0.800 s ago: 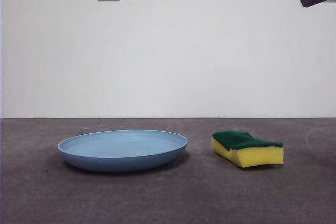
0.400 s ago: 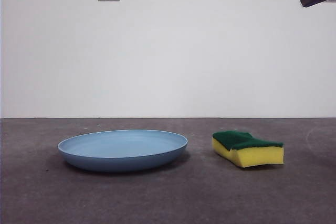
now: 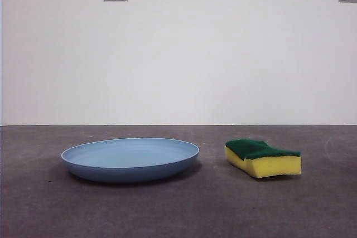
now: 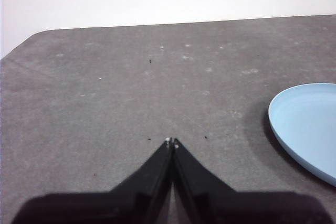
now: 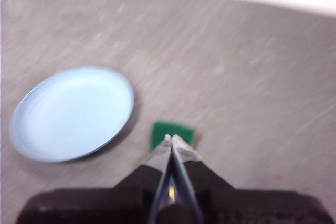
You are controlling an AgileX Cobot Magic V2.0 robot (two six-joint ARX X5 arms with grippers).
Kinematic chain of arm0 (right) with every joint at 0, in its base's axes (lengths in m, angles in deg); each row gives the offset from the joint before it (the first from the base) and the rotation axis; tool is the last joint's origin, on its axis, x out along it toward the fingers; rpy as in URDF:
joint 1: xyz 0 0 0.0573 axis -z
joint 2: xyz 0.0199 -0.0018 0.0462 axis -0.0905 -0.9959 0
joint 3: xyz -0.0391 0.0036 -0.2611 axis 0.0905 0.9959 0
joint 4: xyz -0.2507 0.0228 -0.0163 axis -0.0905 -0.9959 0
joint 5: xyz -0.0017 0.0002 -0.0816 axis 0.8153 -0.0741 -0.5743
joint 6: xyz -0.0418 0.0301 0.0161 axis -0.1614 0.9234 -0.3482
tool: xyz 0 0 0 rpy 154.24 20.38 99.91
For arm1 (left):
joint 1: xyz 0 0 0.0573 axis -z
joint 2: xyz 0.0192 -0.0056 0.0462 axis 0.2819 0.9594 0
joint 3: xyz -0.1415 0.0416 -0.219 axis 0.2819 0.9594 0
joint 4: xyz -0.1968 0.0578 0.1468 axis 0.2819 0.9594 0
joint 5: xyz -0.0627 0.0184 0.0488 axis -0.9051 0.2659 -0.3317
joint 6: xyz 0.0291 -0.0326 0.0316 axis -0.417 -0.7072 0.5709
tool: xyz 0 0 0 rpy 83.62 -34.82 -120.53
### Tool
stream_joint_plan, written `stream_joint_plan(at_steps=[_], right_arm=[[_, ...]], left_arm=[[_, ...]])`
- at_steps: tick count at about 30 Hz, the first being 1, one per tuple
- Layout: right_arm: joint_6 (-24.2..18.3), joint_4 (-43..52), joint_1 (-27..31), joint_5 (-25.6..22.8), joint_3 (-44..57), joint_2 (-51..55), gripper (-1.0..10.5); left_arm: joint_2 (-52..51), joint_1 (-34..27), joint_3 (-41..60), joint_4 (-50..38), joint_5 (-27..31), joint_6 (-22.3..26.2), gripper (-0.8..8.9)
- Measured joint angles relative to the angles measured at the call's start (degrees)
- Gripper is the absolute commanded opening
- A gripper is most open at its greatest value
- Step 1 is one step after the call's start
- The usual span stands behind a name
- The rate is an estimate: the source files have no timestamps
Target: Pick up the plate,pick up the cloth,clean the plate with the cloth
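Your plate (image 3: pixel 130 159) lies flat, cloth (image 3: pixel 263 158) at its 3 o'clock; left gripper (image 4: pixel 171 141) and right gripper (image 5: pixel 170 139) fingers pressed together, empty.

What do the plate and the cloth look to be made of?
The plate: probably plastic, going by its even light blue, matte sheen and faint concentric rings. The cloth is really a sponge: thick yellow foam, with a dark green, likely fibrous scouring layer on top.

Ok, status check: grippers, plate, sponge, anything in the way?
Left gripper shut, empty, beside plate. Right gripper shut, empty, high above sponge. Both lie untouched on table, apart. Nothing in the way.
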Motion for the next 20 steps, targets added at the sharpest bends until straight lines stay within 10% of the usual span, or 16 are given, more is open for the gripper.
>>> stream_joint_plan(at_steps=[11,20], right_arm=[[-3.7,7.4,20.8,8.6,8.8,17.2,0.0],[-3.7,17.8,25.5,14.7,25.1,30.2,0.0]], left_arm=[[0.0,0.0,0.0,0.0,0.0,0.0,-0.02],[0.0,0.0,0.0,0.0,0.0,0.0,-0.02]])
